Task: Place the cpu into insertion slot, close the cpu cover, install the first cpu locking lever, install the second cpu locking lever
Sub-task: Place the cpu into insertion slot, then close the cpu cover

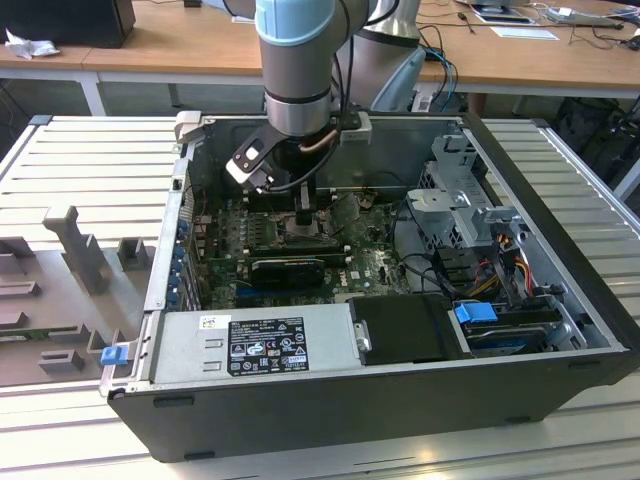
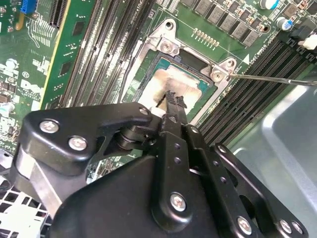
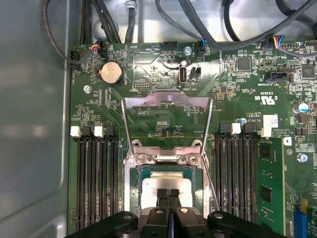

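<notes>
Note the arm: grey cylindrical links, pale blue joint caps, black cable at the wrist. Your gripper is black, its linkage plates fastened by silver screws.

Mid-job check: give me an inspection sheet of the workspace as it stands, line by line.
Surface: grey slatted table carrying the open computer case.
Job's things: cpu lies flat in the insertion slot; cpu cover stands swung open; one locking lever unlatched, angled over the memory slots.
Clutter: grey moulded fixture on the exterior view's left.
Grippers: pincer shut, tips over the cpu's top; contact unclear.
Cables: dark bundles along the board's edge, apart from the socket.
Surroundings: wooden desks behind the table.
</notes>
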Robot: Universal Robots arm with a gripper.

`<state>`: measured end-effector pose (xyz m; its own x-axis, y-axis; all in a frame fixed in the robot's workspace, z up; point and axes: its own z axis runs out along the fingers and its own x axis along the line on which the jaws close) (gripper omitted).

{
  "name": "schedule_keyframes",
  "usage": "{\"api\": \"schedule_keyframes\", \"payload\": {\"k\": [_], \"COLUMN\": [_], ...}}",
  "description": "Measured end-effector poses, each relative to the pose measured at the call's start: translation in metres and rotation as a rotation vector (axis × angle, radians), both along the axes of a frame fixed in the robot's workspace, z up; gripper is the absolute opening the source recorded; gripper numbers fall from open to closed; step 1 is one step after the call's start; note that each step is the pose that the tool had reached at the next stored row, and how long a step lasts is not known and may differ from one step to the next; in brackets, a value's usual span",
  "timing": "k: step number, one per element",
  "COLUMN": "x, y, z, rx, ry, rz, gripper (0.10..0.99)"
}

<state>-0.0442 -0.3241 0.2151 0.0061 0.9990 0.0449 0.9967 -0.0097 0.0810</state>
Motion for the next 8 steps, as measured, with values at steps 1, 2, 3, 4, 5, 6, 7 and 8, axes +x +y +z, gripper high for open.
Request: {"api": "schedule_keyframes", "payload": {"k": [1, 2, 3, 4, 5, 6, 7, 8], "x": [0.0000, 0.0000, 0.0000, 0.0000, 0.0000, 0.0000, 0.0000, 0.0000], "y": [0.0000, 0.0000, 0.0000, 0.0000, 0.0000, 0.0000, 0.0000, 0.0000], "z": [0.0006, 0.0014, 0.0021, 0.0030, 0.0041, 0.0047, 0.0052, 0.0064], "rx": [0.000, 0.000, 0.000, 0.000, 0.000, 0.000, 0.000, 0.000], "ry": [0.0000, 0.0000, 0.0000, 0.0000, 0.0000, 0.0001, 0.0000, 0.0000], "rz": [0.000, 0.000, 0.000, 0.000, 0.000, 0.000, 0.000, 0.000], "gripper": [0.106, 0.106, 0.106, 0.106, 0.106, 0.106, 0.106, 0.106]}}
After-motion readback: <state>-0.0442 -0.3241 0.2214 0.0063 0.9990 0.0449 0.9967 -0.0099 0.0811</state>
